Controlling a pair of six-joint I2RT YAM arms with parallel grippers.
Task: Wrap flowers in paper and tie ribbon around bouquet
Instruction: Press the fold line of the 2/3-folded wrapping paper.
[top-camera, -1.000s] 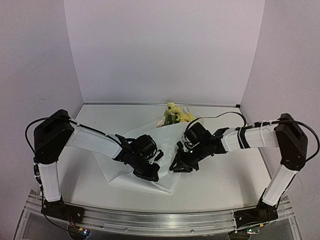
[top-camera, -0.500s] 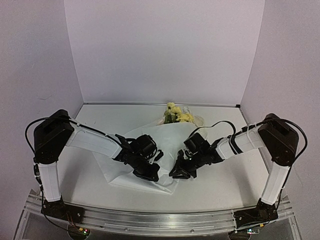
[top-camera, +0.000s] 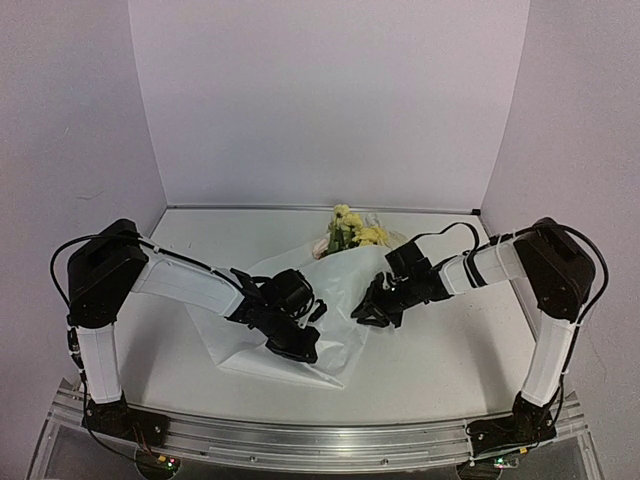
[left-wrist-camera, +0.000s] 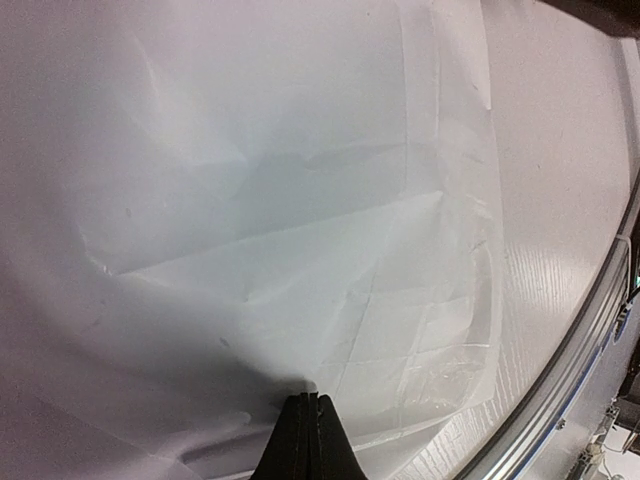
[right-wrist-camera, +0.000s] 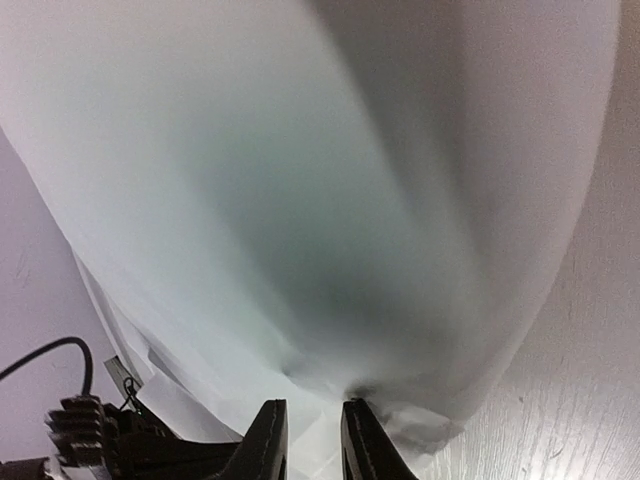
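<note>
I am on the wrapping step. My left tool (left-wrist-camera: 310, 402) is clenched on a pucker of the large thin white crinkly paper sheet (top-camera: 335, 285), at its near side on the white table (top-camera: 450, 350). My right tool (right-wrist-camera: 314, 425) is open at the sheet's right flap, which is lifted and billowing. The pale yellow fluffy flowers (top-camera: 352, 230) poke out at the sheet's far corner, their stems hidden. Next, I judge, the flap must go leftward over the stems, gently, without tearing it or dragging the bunch. The narrow cream-white ribbon is not in sight.

We find the paper (top-camera: 330, 285) spread on the table (top-camera: 450, 350), reaching ahead of both sets of jaws and between them; the flowers (top-camera: 352, 232) lie beyond.
</note>
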